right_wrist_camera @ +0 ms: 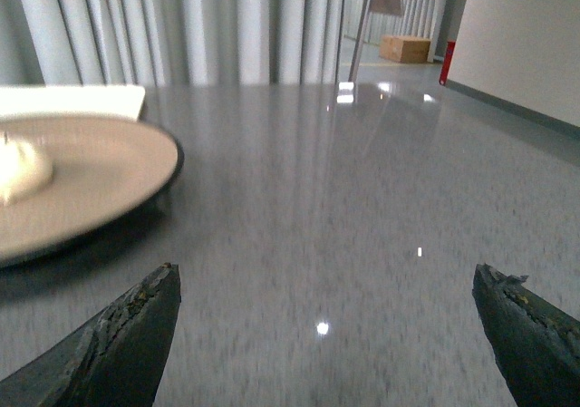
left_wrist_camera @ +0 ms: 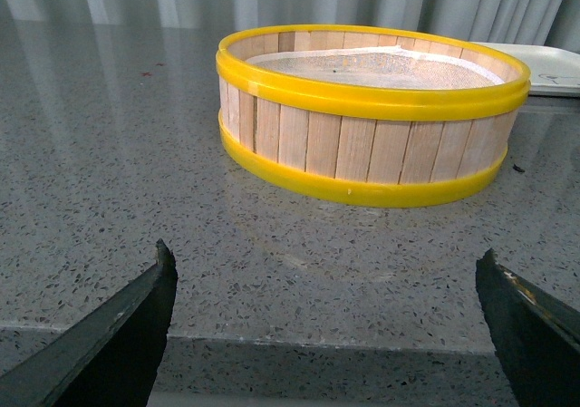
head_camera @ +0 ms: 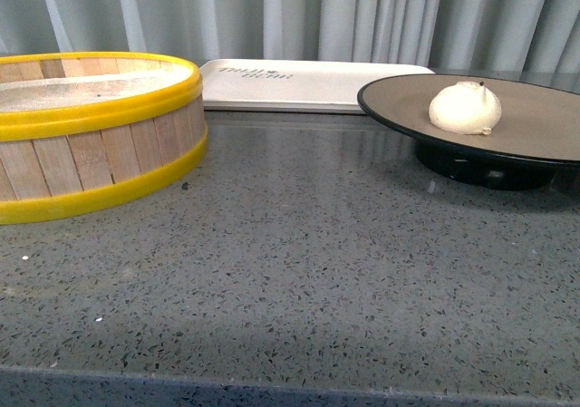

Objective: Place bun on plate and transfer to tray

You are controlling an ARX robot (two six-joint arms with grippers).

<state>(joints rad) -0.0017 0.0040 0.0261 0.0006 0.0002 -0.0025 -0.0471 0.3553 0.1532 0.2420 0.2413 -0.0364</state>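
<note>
Off-white pinched bun [head_camera: 465, 108] on tan shallow plate [head_camera: 544, 121], cream tray [head_camera: 308, 85] behind

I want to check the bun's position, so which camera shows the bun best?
The front view: the bun sits whole and sharp on the plate. The right wrist view catches only a blurred part of it at the picture's edge. The left wrist view misses it, showing the steamer basket instead.
</note>
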